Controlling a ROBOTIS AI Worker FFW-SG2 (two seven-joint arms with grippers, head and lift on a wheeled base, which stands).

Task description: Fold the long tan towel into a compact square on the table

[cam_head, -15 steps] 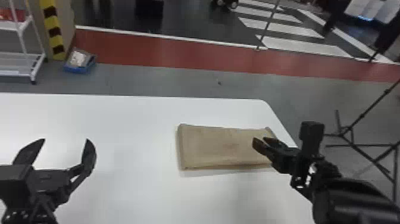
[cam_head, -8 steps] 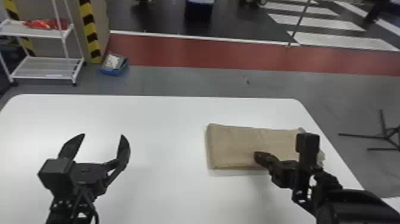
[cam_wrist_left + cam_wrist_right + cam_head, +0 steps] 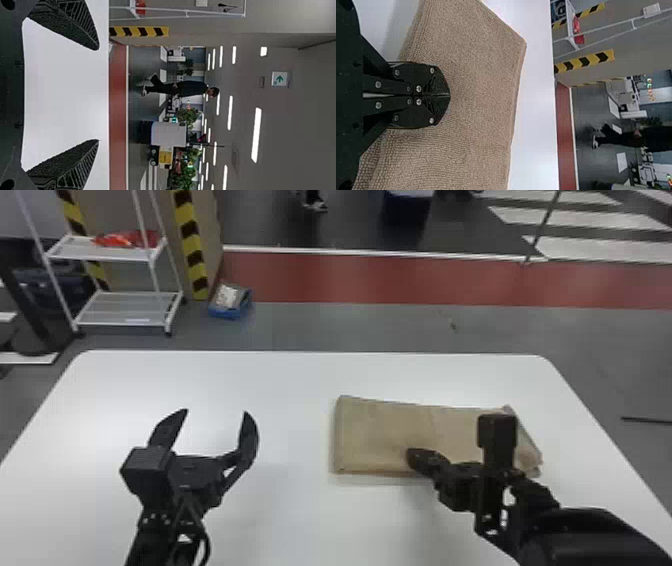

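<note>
Two claws: the left claw (image 3: 215, 412) over the left part of the white counter (image 3: 295, 520), the right claw (image 3: 412, 457) over the tan towel (image 3: 390, 430).
Towel: on the right half of the counter, folded into a flat, long rectangle with its length running left to right; not a square as it lies.
Towel's left end: straight and fairly neat.
Towel's right end: uneven, its layers splayed at the corner beyond the right arm.
Left claw: wide open, nothing between its fingers, well apart from the towel.
Right claw: closed, its fingertips together above the towel's near side in the head view; whether they touch the cloth, I cannot tell.
Beyond the counter: a white rack (image 3: 125, 310) with a red item (image 3: 127, 239) on its upper shelf, and a blue tray (image 3: 227, 313) on the floor near it.
Floor: grey, with a red band (image 3: 400, 280) running across.
</note>
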